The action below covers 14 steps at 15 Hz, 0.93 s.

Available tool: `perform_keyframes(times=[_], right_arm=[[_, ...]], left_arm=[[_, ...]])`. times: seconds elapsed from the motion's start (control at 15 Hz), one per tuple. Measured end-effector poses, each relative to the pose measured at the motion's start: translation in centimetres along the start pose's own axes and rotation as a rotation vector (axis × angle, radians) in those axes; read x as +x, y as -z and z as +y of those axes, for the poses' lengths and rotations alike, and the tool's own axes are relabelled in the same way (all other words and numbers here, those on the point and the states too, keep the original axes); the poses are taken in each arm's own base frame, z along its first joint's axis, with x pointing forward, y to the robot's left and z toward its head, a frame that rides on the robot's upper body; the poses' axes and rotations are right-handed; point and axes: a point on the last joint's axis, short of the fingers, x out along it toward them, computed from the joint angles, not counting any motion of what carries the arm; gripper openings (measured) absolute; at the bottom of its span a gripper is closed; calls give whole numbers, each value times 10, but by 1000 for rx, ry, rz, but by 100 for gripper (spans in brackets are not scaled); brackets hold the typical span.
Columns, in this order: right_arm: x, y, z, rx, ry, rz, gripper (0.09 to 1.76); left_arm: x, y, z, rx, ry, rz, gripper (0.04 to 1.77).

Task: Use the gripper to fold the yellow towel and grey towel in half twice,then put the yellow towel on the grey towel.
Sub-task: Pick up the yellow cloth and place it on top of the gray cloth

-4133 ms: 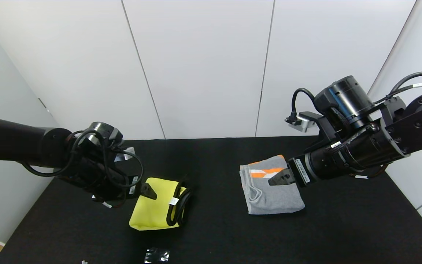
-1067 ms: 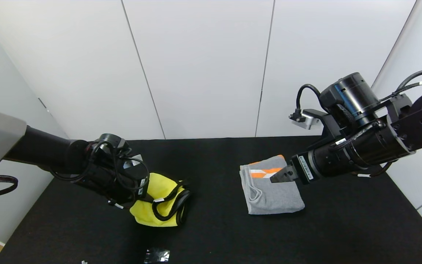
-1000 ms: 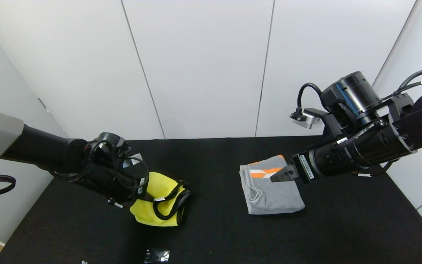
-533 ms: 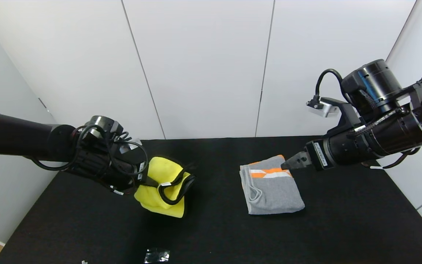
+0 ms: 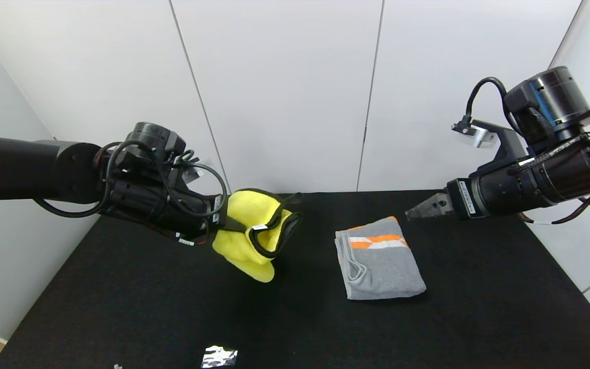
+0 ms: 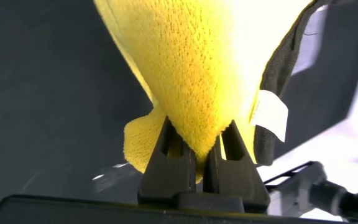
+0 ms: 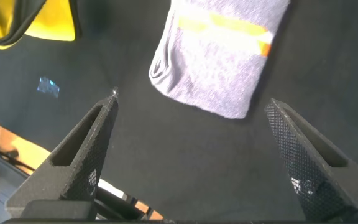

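Left pincer (image 5: 226, 224): clamped on a bunched edge of the yellow towel (image 5: 250, 233), lifted clear of the worktop (image 5: 121, 307) at 9 o'clock, presumably for carrying across. Right pincer (image 5: 420, 209): spread wide, empty, raised at 2 o'clock, off the cloth. Grey towel (image 5: 379, 259): folded flat at 3 o'clock of centre, free to take the stack. Foil scrap (image 5: 218, 355): 6 o'clock.

Bright yellow towel (image 5: 246, 233) with black trim, grey towel (image 5: 379, 264) with orange-white band, black table (image 5: 121, 307)
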Motion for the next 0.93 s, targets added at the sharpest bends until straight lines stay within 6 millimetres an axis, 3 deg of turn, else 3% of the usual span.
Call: perform_keyframes(times=[0.47,0.93], right_arm=[[-24,-6,-10,30,-34,-34,171],[-40,-9,-13,34,-19,-81,171]], left_arm=[[2,-9,-64,115,131,-44,19],[28,-11,-122,200,261,-38,19]])
